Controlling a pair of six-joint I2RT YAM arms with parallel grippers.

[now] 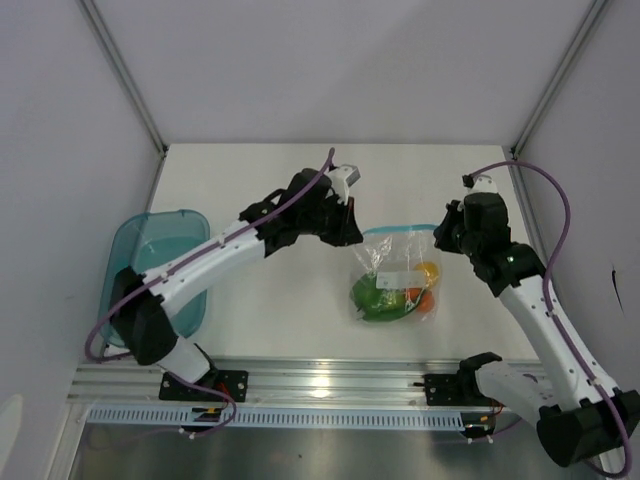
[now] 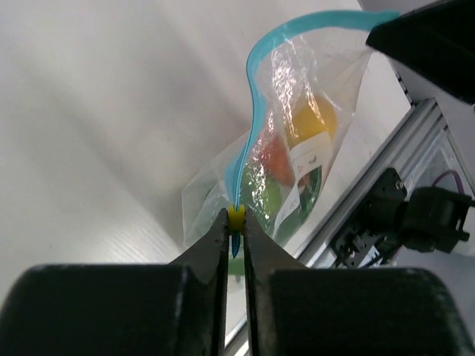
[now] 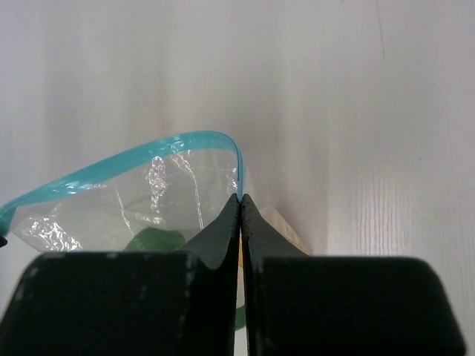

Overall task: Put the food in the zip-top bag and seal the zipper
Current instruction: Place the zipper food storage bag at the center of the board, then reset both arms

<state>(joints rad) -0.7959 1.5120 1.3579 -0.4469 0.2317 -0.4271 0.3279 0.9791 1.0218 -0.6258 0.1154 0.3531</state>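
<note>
Zip-top bag (image 1: 385, 255) blurs the food (image 1: 385, 298) inside; left gripper (image 2: 236, 219) and right gripper (image 3: 240, 199) pinch its zipper (image 3: 178, 140).

**Q:** where's the top cam sit?

**A:** high up behind the arm bases, looking down on the whole table (image 1: 250, 190). The zip-top bag (image 1: 395, 275) is around 4 o'clock from centre.

**Q:** and the wrist cams?

**A:** super close. One peeks past the left gripper (image 2: 236, 222), the other past the right gripper (image 3: 240, 202), and both face that same bag from opposite ends.
</note>
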